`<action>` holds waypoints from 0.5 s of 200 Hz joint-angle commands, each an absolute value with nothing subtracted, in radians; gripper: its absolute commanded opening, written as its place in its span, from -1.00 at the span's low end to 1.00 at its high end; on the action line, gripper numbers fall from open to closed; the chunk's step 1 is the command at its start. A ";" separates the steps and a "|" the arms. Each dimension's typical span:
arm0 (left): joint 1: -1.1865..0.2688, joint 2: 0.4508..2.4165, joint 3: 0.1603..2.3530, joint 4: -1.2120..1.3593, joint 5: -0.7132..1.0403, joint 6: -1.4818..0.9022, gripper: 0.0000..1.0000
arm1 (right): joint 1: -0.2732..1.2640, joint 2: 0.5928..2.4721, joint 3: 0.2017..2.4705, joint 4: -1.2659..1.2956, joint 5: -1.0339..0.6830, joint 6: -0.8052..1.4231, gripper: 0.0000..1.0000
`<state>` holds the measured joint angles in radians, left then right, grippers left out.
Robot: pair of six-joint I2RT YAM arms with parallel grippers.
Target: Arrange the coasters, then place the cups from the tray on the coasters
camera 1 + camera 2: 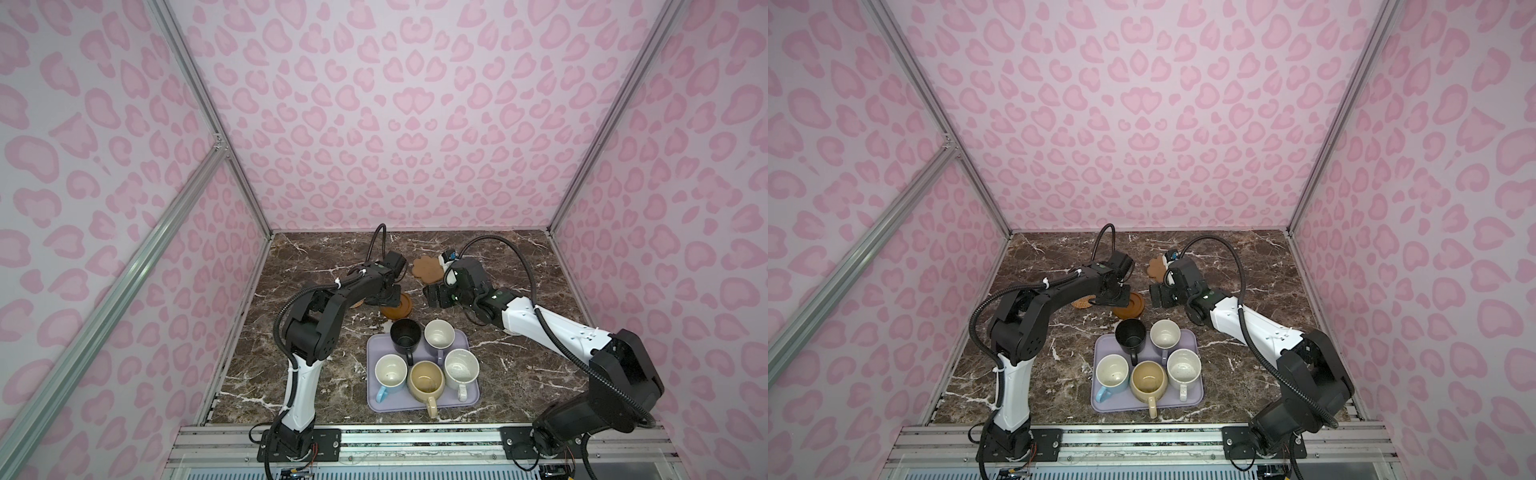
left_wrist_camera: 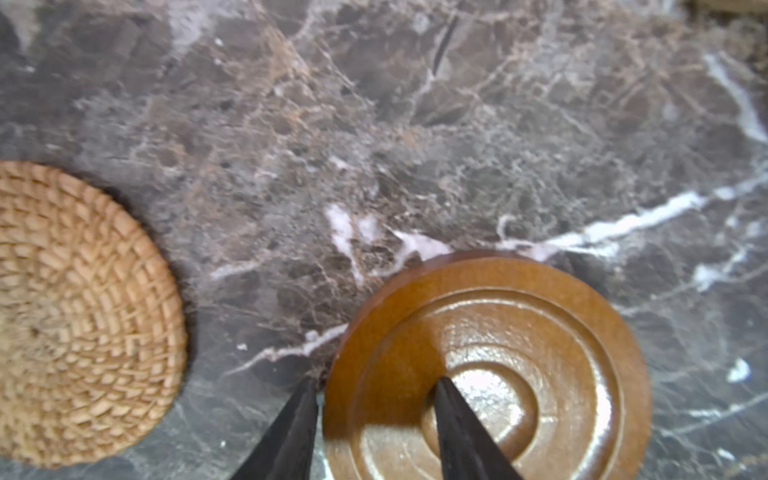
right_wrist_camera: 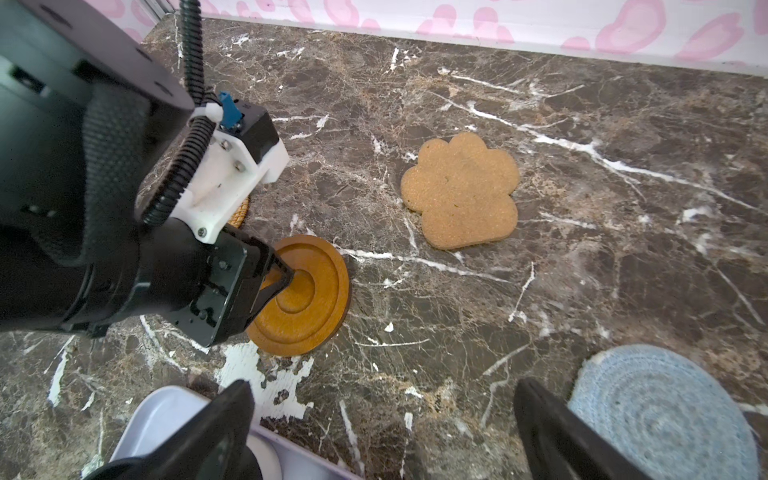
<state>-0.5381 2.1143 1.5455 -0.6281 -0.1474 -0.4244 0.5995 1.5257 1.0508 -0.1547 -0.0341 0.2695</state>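
Currently the left gripper (image 2: pixel 376 382) is pointing down over the dark brown coaster (image 2: pixel 540 340), with its jaws standing partly spread astride the rim. One fingertip (image 2: pixel 309 395) is meeting the marble table (image 2: pixel 415 124) just outside the edge, and the other is resting on the coaster's centre disc. The coaster is lying on the table. The rattan coaster (image 2: pixel 83 311) is lying near, apart from both fingers. In both top views the brown coaster is sitting just beyond the black cup (image 1: pixel 405 334) on the tray (image 1: pixel 473 395). The right gripper (image 3: pixel 382 415) is hovering with jaws spread wide, gripping nothing. The grey-blue coaster (image 3: pixel 665 415) is lying just beside one finger, the paw coaster (image 3: pixel 461 191) farther off.
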 commanded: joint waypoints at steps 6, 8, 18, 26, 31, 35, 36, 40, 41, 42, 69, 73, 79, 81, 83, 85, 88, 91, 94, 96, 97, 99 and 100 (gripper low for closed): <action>-0.535 2.141 1.583 -0.663 -0.202 -0.439 -0.04 | 0.597 1.535 1.051 -0.147 -0.033 0.275 0.99; -0.534 2.143 1.587 -0.664 -0.200 -0.439 -0.04 | 0.597 1.535 1.052 -0.146 -0.032 0.276 0.99; -0.531 2.157 1.606 -0.665 -0.194 -0.439 -0.05 | 0.597 1.537 1.053 -0.146 -0.033 0.276 0.99; -0.530 2.168 1.622 -0.670 -0.196 -0.439 -0.05 | 0.597 1.538 1.055 -0.147 -0.033 0.276 0.99; -0.529 2.176 1.631 -0.674 -0.199 -0.440 -0.06 | 0.598 1.539 1.054 -0.149 -0.034 0.275 0.99; -0.528 2.180 1.637 -0.676 -0.206 -0.442 -0.07 | 0.597 1.538 1.055 -0.150 -0.033 0.275 0.99; -0.528 2.181 1.639 -0.676 -0.207 -0.442 -0.07 | 0.597 1.539 1.054 -0.150 -0.033 0.275 0.99; -0.526 2.185 1.645 -0.678 -0.211 -0.442 -0.07 | 0.597 1.540 1.054 -0.149 -0.031 0.275 0.99; -0.526 2.186 1.646 -0.679 -0.213 -0.442 -0.07 | 0.597 1.540 1.054 -0.149 -0.031 0.275 0.99; -0.526 2.188 1.647 -0.679 -0.214 -0.442 -0.07 | 0.596 1.540 1.055 -0.149 -0.032 0.275 0.99; -0.513 2.195 1.664 -0.661 -0.222 -0.448 -0.13 | 0.594 1.542 1.057 -0.152 -0.028 0.273 0.99; -0.510 2.197 1.668 -0.663 -0.222 -0.448 -0.12 | 0.594 1.542 1.056 -0.152 -0.028 0.273 0.99; -0.506 2.202 1.674 -0.665 -0.222 -0.447 -0.13 | 0.592 1.544 1.058 -0.152 -0.029 0.273 0.99; -0.505 2.203 1.677 -0.664 -0.222 -0.447 -0.13 | 0.592 1.544 1.058 -0.151 -0.029 0.273 0.99; -0.505 2.204 1.679 -0.662 -0.222 -0.445 -0.13 | 0.592 1.544 1.058 -0.151 -0.029 0.273 0.99; -0.504 2.204 1.679 -0.659 -0.222 -0.444 -0.13 | 0.592 1.545 1.057 -0.151 -0.029 0.273 0.99; -0.504 2.204 1.680 -0.657 -0.221 -0.441 -0.13 | 0.592 1.547 1.059 -0.151 -0.029 0.273 0.99; -0.504 2.205 1.681 -0.656 -0.220 -0.439 -0.13 | 0.592 1.548 1.059 -0.151 -0.029 0.273 0.99; -0.502 2.207 1.684 -0.656 -0.222 -0.437 -0.13 | 0.592 1.549 1.060 -0.152 -0.030 0.273 0.99; -0.502 2.207 1.684 -0.656 -0.223 -0.436 -0.13 | 0.592 1.550 1.060 -0.152 -0.029 0.273 0.99; -0.502 2.207 1.684 -0.656 -0.223 -0.436 -0.13 | 0.591 1.550 1.062 -0.152 -0.030 0.273 0.99; -0.502 2.207 1.685 -0.656 -0.224 -0.436 -0.13 | 0.591 1.551 1.063 -0.153 -0.031 0.273 0.99; -0.502 2.207 1.685 -0.657 -0.226 -0.436 -0.13 | 0.591 1.552 1.062 -0.154 -0.030 0.273 0.99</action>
